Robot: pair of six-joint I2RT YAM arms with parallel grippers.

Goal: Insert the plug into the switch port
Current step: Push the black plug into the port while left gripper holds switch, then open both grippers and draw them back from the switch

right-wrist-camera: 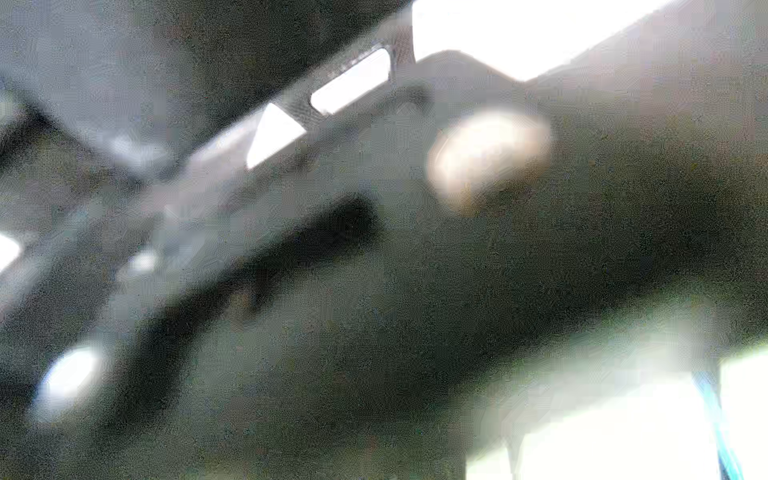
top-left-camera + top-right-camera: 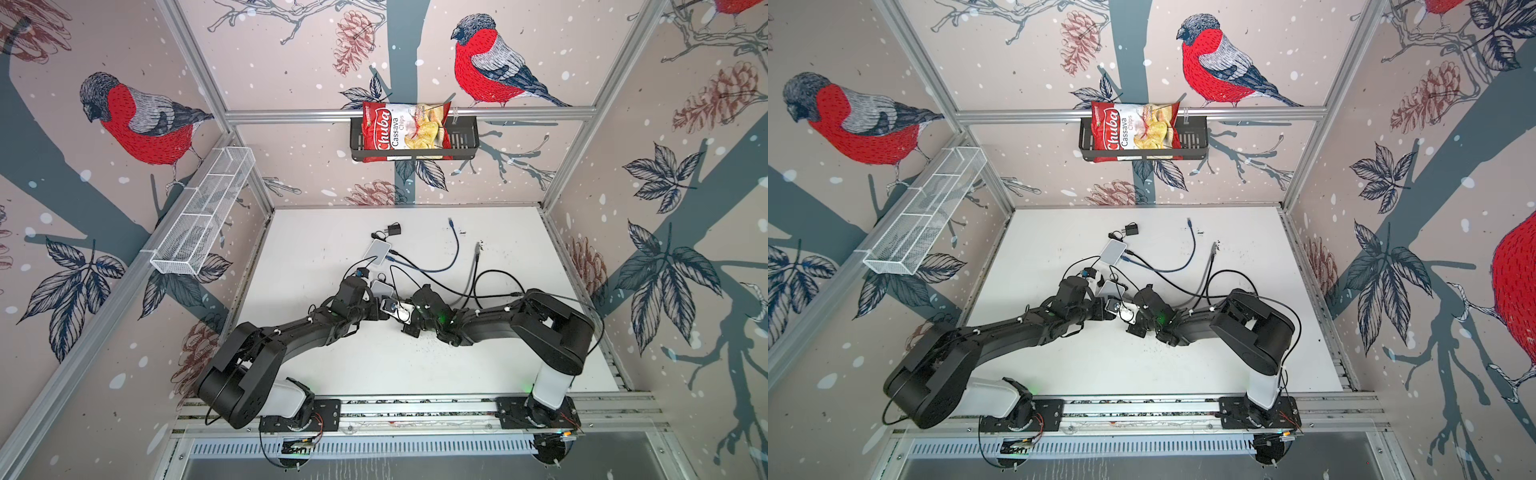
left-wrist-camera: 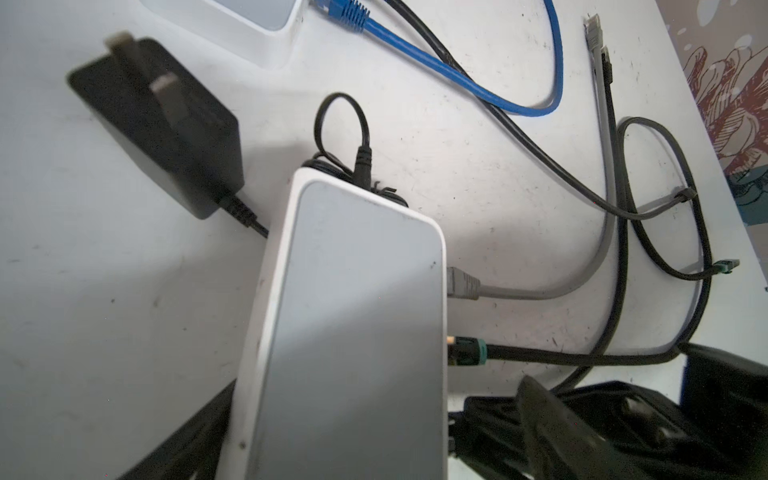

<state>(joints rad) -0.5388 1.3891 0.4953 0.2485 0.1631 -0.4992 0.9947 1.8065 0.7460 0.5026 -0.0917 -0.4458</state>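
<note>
Plug (image 3: 467, 351), black with a teal collar, sits at the side of the switch (image 3: 353, 316), a smooth white rounded box lying between the spread fingers of the left pincer (image 2: 376, 291). Right pincer (image 2: 409, 318), clenched, is just beside it; what it grips cannot be told. Beyond both, a black perforated basket (image 2: 467, 141) holds a glossy red chips bag (image 2: 405, 131); the white mesh tray (image 2: 199, 216) has divided compartments.

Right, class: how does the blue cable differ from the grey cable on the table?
The blue cable is bright blue, its plug at the far switch; the grey cable is pale, its plug at the near switch. Both leave one end loose on the table.
</note>
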